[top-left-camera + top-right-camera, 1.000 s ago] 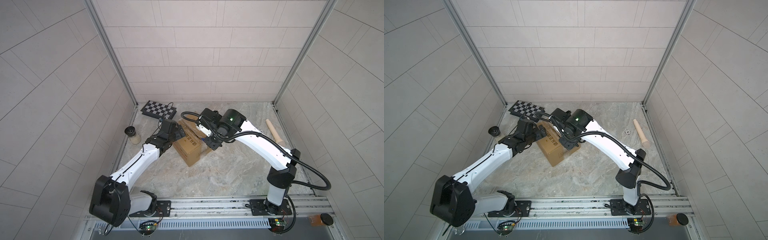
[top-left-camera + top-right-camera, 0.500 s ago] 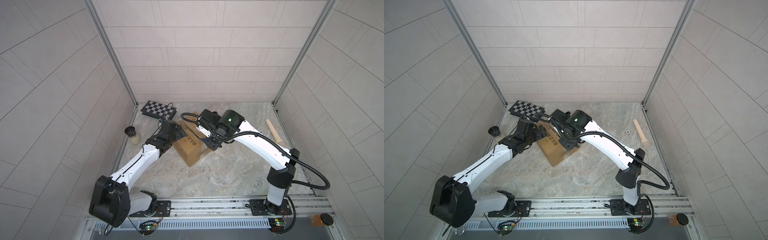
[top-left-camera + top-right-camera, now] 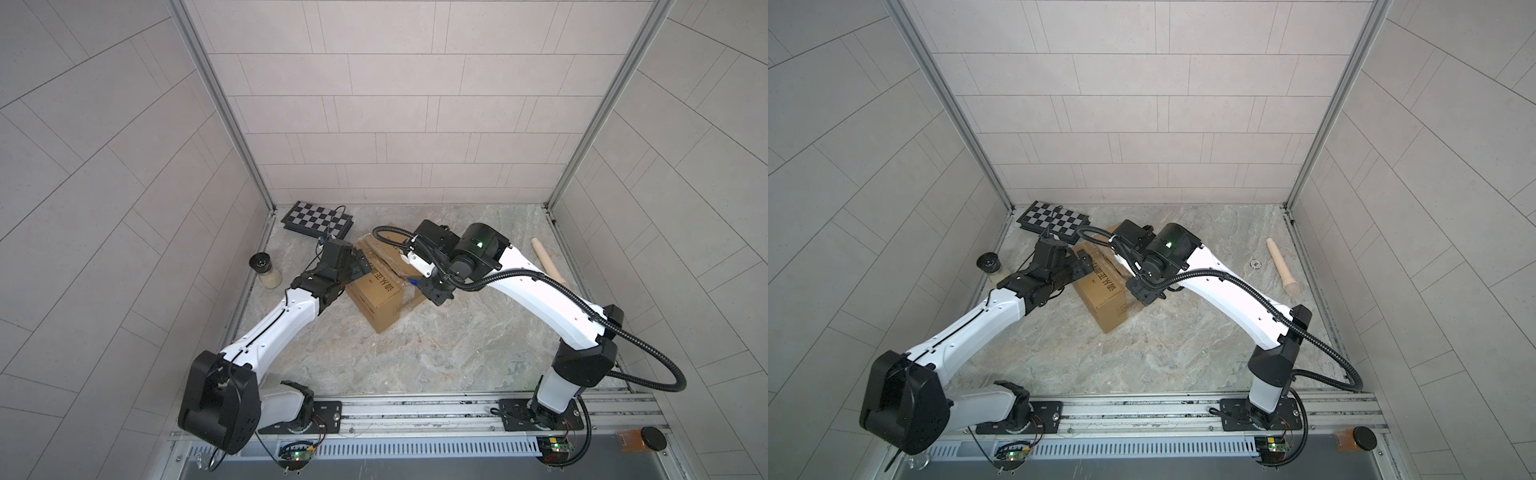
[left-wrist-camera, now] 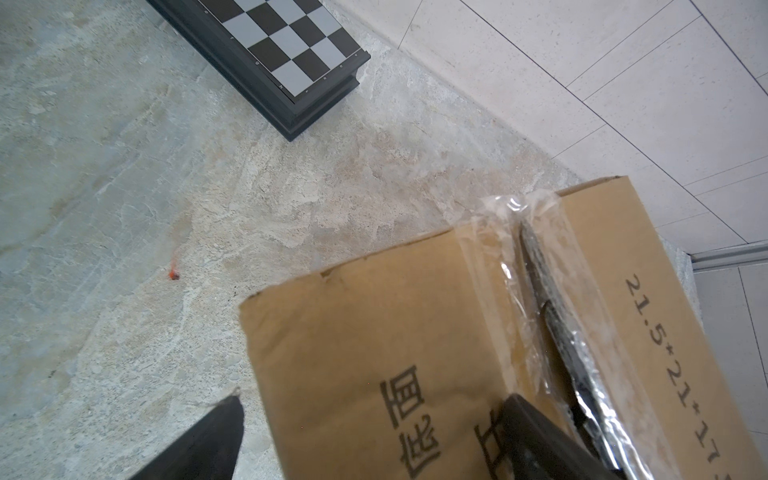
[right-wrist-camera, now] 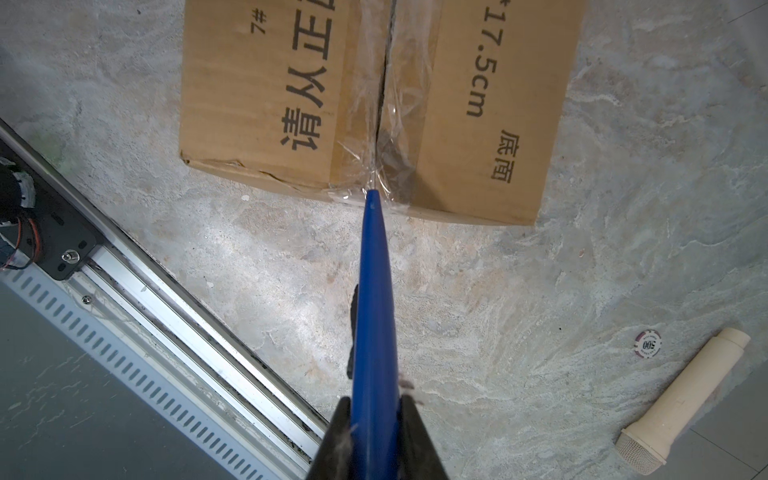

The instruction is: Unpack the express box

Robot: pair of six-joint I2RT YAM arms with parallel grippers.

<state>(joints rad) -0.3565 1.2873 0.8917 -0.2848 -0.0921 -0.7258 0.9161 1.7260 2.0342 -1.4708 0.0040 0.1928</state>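
Rail: a metal rail (image 3: 415, 411) runs along the near edge and carries both arm bases.
Tabletop: a marbled grey-beige tabletop (image 3: 415, 353), walled in by pale tiles.
Express box: the brown express box (image 3: 378, 299) (image 3: 1104, 291) sits near the middle, a little to the left, with one corner turned toward the near edge. It has black print on top.
Tape: wrinkled clear tape (image 5: 361, 104) covers the top seam, and a dark gap shows along that seam.
Right pincer: the right pincer (image 5: 374, 407) is at the box's right side, pressed together on a blue tool (image 5: 374, 291).
Blue tool: long and tapered. Its tip meets the tape where the seam reaches the box's edge.
Left pincer: the left pincer (image 3: 359, 266) is at the box's far-left end, spread wide. One finger is over the box top beside the seam and the other is off the box's side. Whether it touches the box cannot be told.
Poker chip: a small poker chip (image 3: 1255, 263) lies flat to the right, well apart from the box.
Cream cylinder: a cream cylinder (image 3: 546, 259) with a mesh-textured end lies just beside the chip, by the right wall.
Jar: a black-lidded jar (image 3: 265, 270) stands by the left wall.
Chessboard case: a flat checkered chessboard case (image 3: 318, 219) lies in the far-left corner.
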